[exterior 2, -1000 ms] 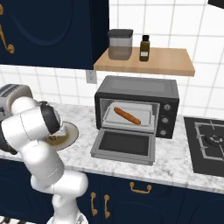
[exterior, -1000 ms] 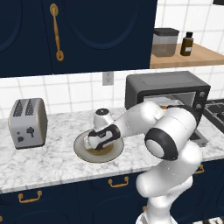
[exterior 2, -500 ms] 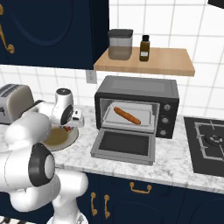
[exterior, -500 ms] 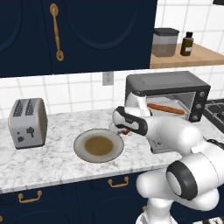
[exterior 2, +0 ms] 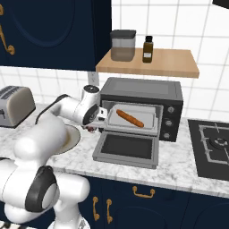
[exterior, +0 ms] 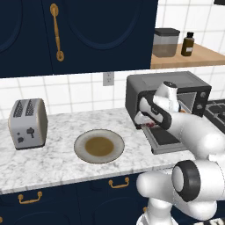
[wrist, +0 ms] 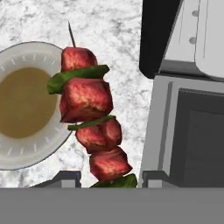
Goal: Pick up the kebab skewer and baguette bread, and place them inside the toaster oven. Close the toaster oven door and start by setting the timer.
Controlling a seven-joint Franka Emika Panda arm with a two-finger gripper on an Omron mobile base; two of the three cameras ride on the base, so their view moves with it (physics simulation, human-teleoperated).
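glossy white rounded arm (exterior: 193,132) with dark joint bands.

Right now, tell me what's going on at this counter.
The robot's gripper holds the kebab skewer above the marble counter, beside the toaster oven. The toaster oven door hangs open, and the baguette bread already lies on the tray inside. The plate the food came from sits bare near the silver toaster. The skewer is not yet in the oven.

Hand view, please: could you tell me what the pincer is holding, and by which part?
The pincer holds the kebab skewer by its lower end, at the bottom chunks; the rest sticks out over the counter towards the plate.
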